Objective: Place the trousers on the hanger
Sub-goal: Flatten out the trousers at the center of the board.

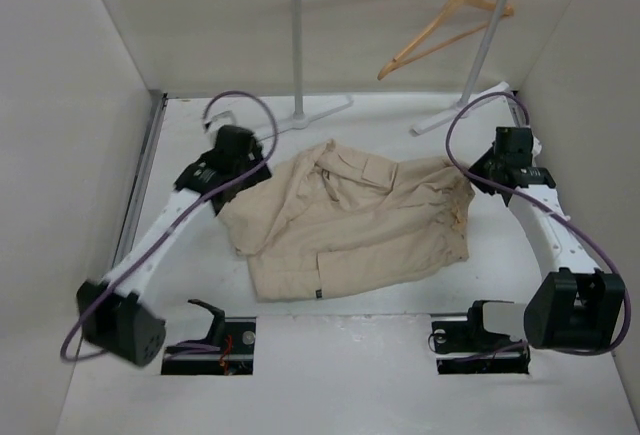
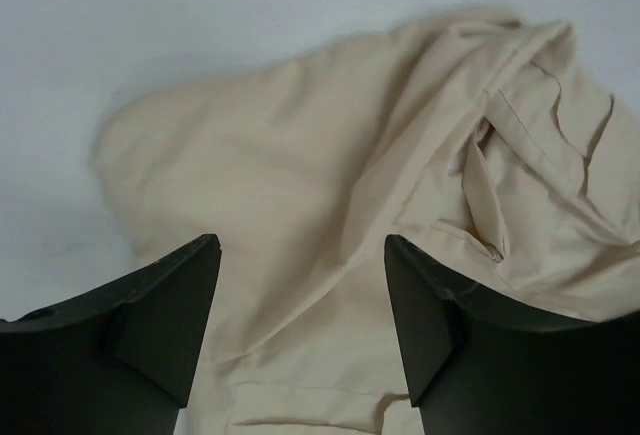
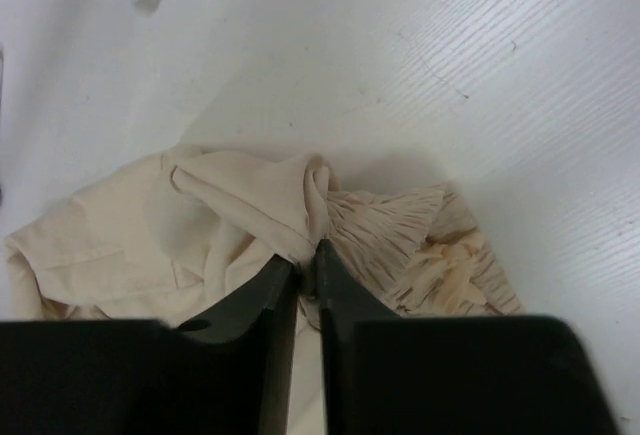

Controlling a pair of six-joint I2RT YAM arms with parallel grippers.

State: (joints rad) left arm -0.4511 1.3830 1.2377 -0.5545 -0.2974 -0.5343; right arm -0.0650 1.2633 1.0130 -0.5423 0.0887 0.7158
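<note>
The beige trousers (image 1: pixel 350 220) lie crumpled in the middle of the table, waistband to the right. The wooden hanger (image 1: pixel 445 30) hangs tilted on the white rack at the back right. My left gripper (image 1: pixel 252 177) is open over the trousers' left edge; in the left wrist view its gripper (image 2: pixel 302 255) has cloth (image 2: pixel 300 175) between its spread fingers. My right gripper (image 1: pixel 478 177) is at the trousers' right edge. In the right wrist view this gripper (image 3: pixel 305 255) is shut on a fold of the trousers (image 3: pixel 300 195) beside the gathered waistband (image 3: pixel 400 225).
A white tube rack (image 1: pixel 297 45) stands at the back, its feet (image 1: pixel 330 110) on the table behind the trousers. White walls close in left, right and back. Two slots with dark hardware (image 1: pixel 215 340) lie near the arm bases.
</note>
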